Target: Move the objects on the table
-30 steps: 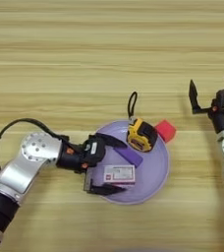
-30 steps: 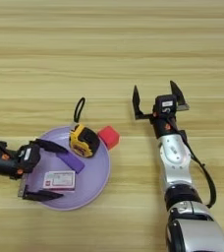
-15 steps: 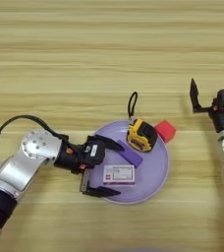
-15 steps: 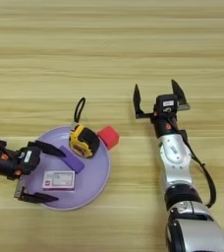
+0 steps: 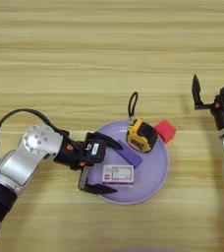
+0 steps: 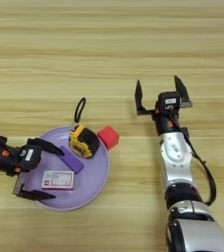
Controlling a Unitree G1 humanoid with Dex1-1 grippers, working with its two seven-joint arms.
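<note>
A yellow-and-black tape measure (image 5: 141, 135) lies on the far part of the round lilac plate (image 5: 153, 183), its black loop strap (image 5: 132, 103) trailing onto the table (image 5: 109, 54). A small red cube (image 5: 165, 131) sits at the plate's right rim. The flat white box (image 5: 118, 174) with a red mark lies on the plate's near part. My left gripper (image 5: 118, 168) reaches in from the left, open, one finger on each side of the box's left end and not closed on it. My right gripper (image 6: 157, 81) stands open over bare table to the right, holding nothing.
A purple rectangular block (image 5: 130, 153) lies on the plate between the tape measure and the white box, just past my left gripper's upper finger. The right forearm (image 6: 175, 157) runs down the right side of the table.
My left gripper has drawn back slightly to the left, still open. The box, block, tape measure and cube have not moved; my right arm has risen slightly.
</note>
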